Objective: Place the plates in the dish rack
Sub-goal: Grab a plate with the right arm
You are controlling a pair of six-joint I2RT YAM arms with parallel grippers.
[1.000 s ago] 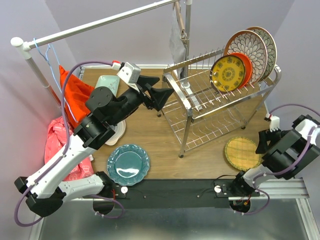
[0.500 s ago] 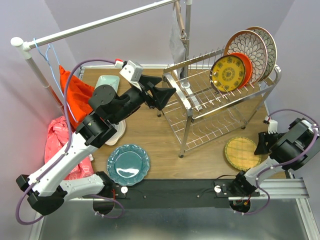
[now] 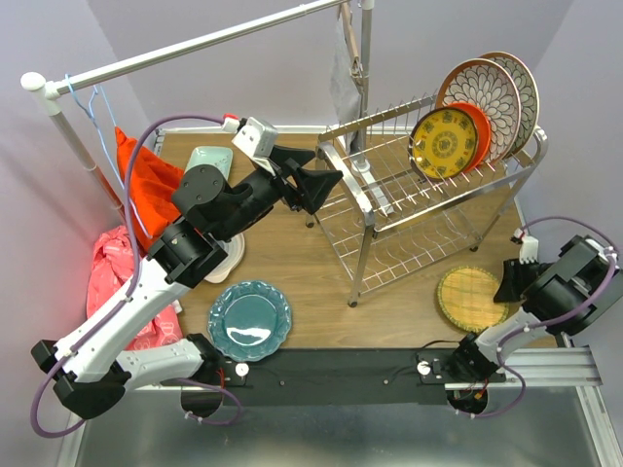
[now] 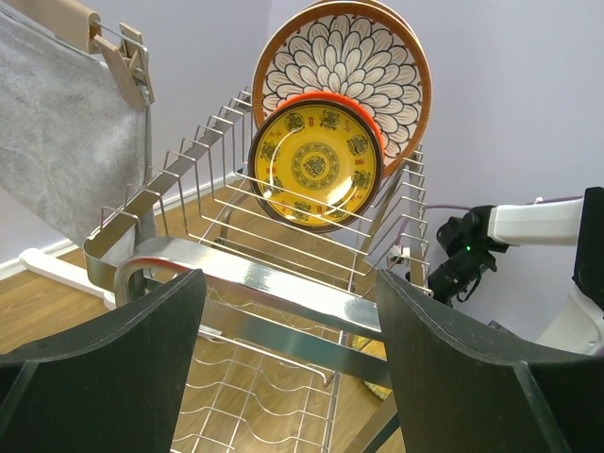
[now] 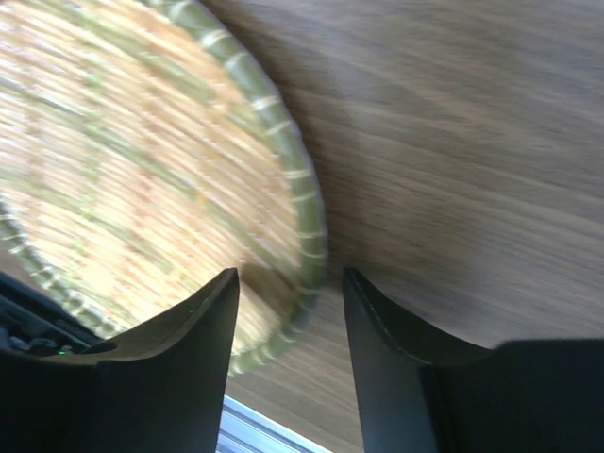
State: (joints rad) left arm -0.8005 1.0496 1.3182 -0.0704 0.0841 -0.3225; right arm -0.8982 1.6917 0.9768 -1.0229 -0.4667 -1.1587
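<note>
Four plates [image 3: 458,131] are in the dish rack [image 3: 362,195], while the teal plate [image 3: 249,319] and woven plate [image 3: 471,298] wait. Left gripper [image 4: 288,283] gapes empty, and right gripper [image 5: 290,283] gapes over the woven rim.

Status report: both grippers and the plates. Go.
Left gripper open, empty, facing the dish rack. Right gripper open, straddling rim of the woven plate. Four plates racked; teal plate on the table. Nothing seen in the way.

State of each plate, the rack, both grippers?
Rack, upright, four plates loaded.
Yellow patterned plate, standing in rack.
Orange plate, standing behind it.
Floral plates, standing rearmost.
Woven plate, flat on table.
Teal plate, flat on table.
Left gripper, open, empty.
Right gripper, open over woven rim.
</note>
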